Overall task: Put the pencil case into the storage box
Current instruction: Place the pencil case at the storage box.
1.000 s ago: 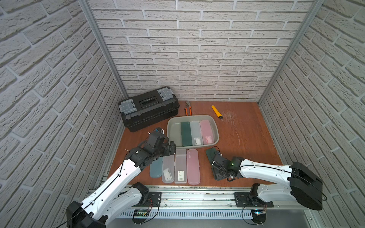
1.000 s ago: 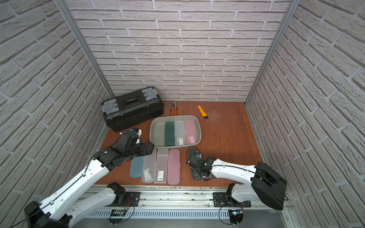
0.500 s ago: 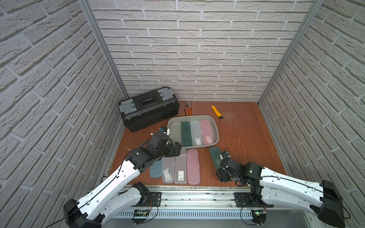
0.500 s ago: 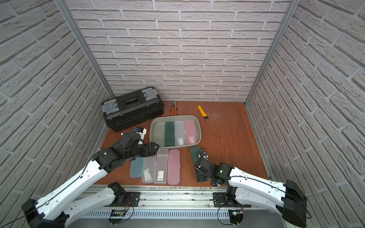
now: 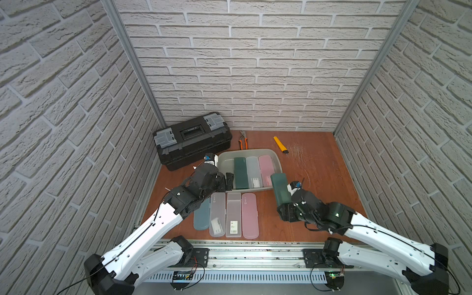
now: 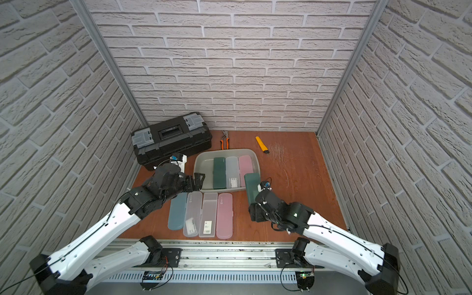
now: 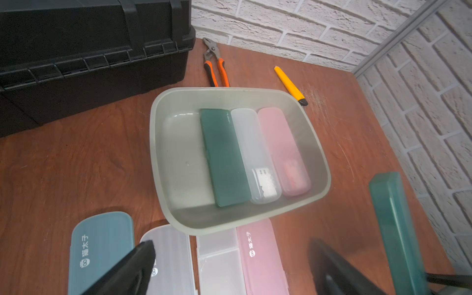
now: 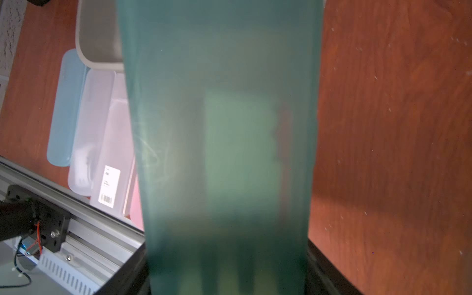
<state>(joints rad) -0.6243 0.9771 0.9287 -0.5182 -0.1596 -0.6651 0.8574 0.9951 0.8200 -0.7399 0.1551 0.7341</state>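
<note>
I'm clamping my right gripper (image 5: pixel 284 208) across the teal pencil case's (image 5: pixel 279 186) end; I'm judging it light, stiff, slick, so it's risking pivoting; left gripper (image 5: pixel 229 181) is gaping, empty

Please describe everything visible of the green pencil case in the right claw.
The green pencil case is long and flat, of translucent dark teal plastic with rounded corners, closed; something pale shows inside. The right claw grips its near end. It looks raised off the table, its far end pointing to the near right corner of the storage box; contact there cannot be told.
</note>
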